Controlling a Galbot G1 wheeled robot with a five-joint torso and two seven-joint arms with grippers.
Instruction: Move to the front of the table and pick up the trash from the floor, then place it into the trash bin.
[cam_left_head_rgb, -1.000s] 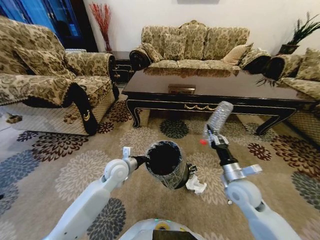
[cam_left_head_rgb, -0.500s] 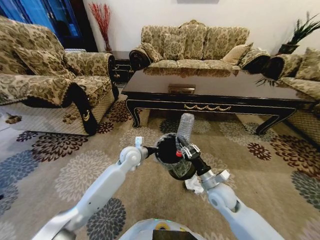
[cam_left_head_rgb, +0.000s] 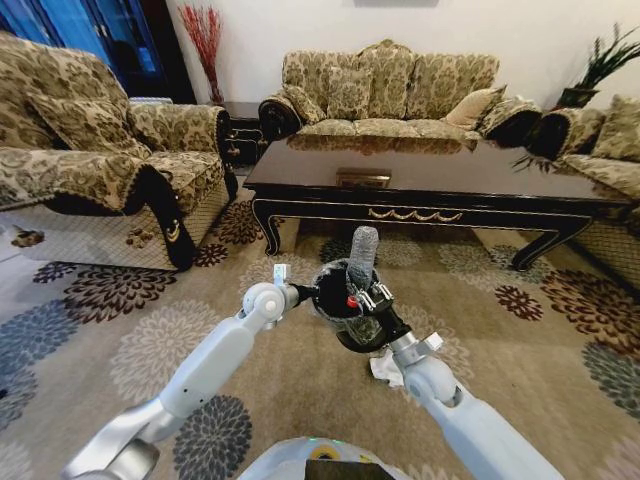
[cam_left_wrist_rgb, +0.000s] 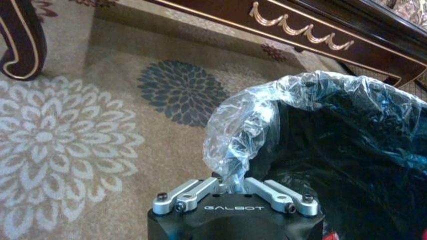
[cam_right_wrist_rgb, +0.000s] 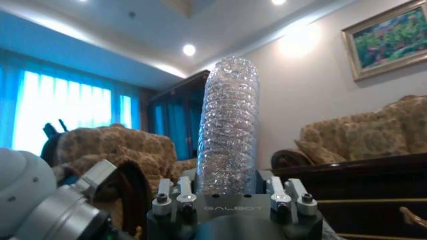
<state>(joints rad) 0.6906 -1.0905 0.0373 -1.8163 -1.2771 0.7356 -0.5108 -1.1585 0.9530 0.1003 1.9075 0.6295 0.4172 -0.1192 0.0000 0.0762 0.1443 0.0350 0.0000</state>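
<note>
Right tool (cam_left_head_rgb: 362, 292): swings in from the right, carrying the bottle (cam_left_head_rgb: 362, 258) to the bin's mouth.
Trash bin (cam_left_head_rgb: 345, 305): lifted slightly farther forward by the left tool (cam_left_head_rgb: 306, 293).

One tool clamped: left tool (cam_left_head_rgb: 304, 294).

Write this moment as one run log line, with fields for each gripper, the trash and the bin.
left gripper: shut on trash bin liner rim, bin lifted | right gripper: opening around plastic bottle, upright at bin mouth | paper wad: on carpet
</note>
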